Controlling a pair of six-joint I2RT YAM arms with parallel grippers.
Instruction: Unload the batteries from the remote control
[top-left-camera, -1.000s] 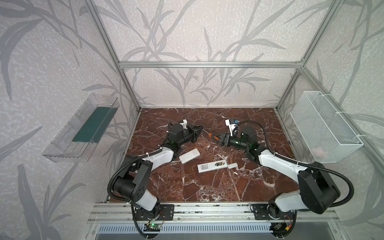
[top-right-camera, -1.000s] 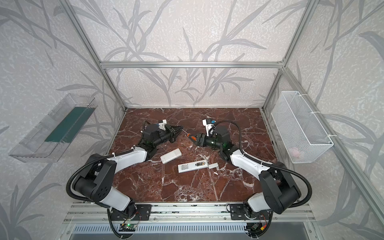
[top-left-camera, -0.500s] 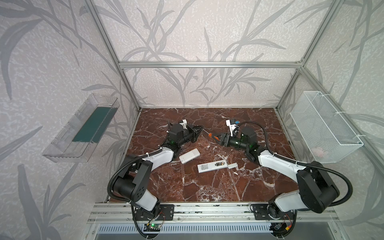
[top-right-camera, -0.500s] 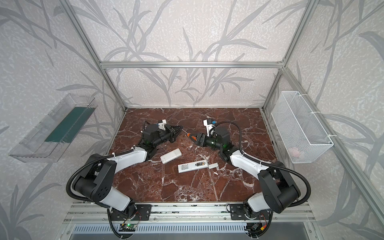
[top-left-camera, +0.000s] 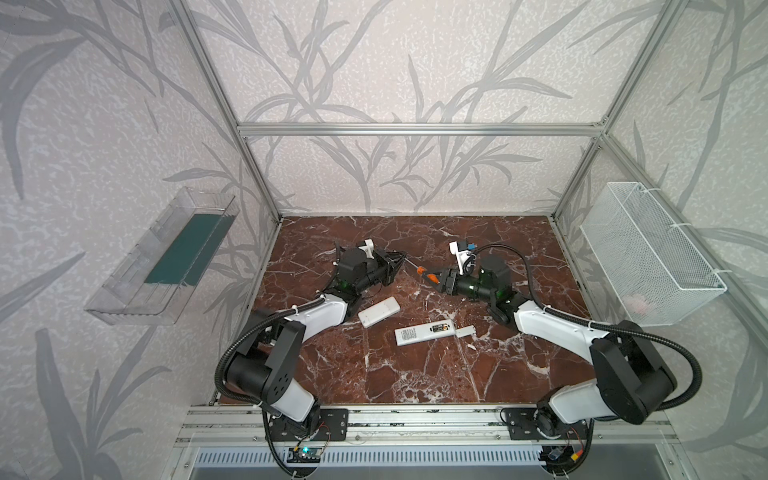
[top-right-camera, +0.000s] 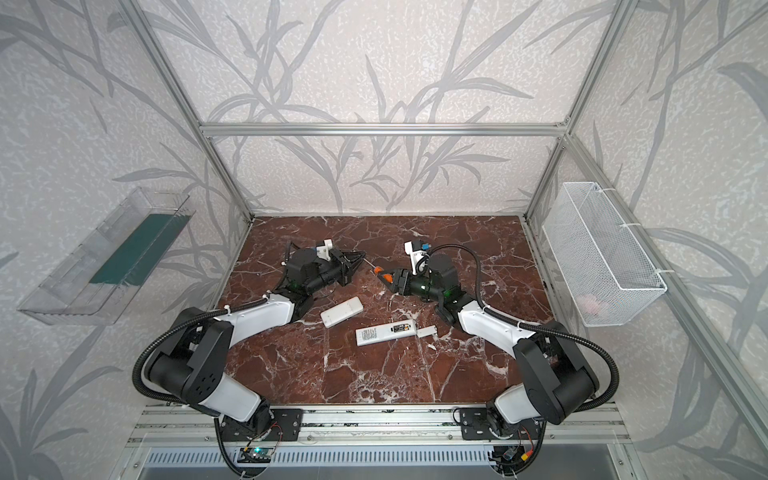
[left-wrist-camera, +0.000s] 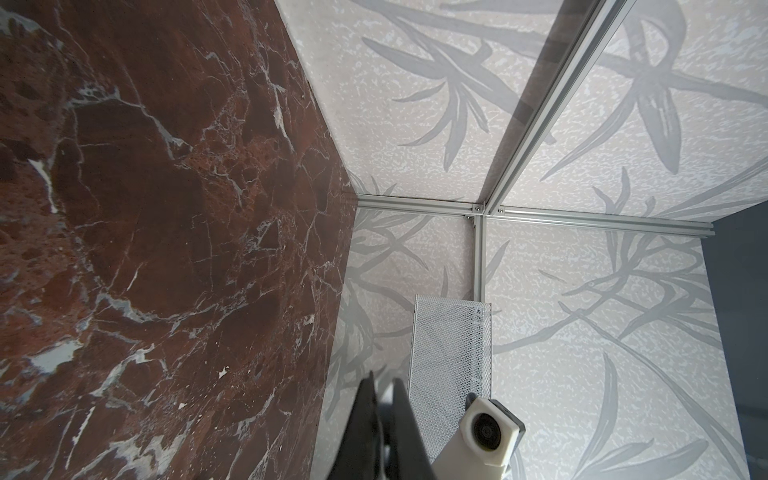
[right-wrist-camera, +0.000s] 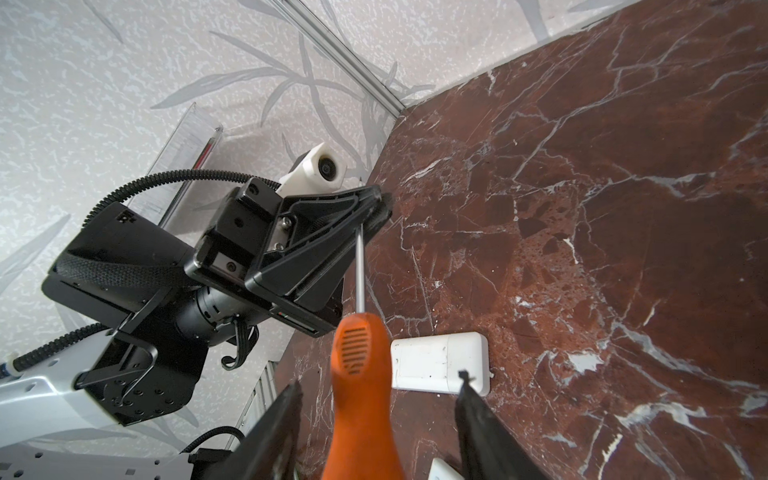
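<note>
A white remote control (top-left-camera: 415, 333) (top-right-camera: 376, 333) lies back-up mid-table with its compartment open, and the dark, gold-marked batteries (top-left-camera: 441, 328) (top-right-camera: 402, 328) sit inside. Its small white cover (top-left-camera: 465, 331) (top-right-camera: 427, 331) lies at its right end. Behind it, an orange-handled screwdriver (top-left-camera: 426, 273) (top-right-camera: 382, 272) (right-wrist-camera: 361, 374) hangs in the air between both arms. My left gripper (top-left-camera: 401, 262) (top-right-camera: 360, 259) (left-wrist-camera: 383, 380) (right-wrist-camera: 374, 203) is shut on the tip of its metal shaft. The orange handle sits between the jaws of my right gripper (top-left-camera: 436, 279) (top-right-camera: 390, 277) (right-wrist-camera: 379, 380), which stands open with a gap on each side.
A second white remote (top-left-camera: 379, 311) (top-right-camera: 341, 311) (right-wrist-camera: 440, 361) lies closed, left of the open one, under the left arm's wrist. A white wire basket (top-left-camera: 648, 253) (top-right-camera: 598, 257) (left-wrist-camera: 449, 353) hangs on the right wall. A clear tray (top-left-camera: 166, 257) (top-right-camera: 104, 257) hangs on the left wall.
The right gripper's jaws have narrowed somewhat around the orange handle. Both arms and the remotes stay where they were.
</note>
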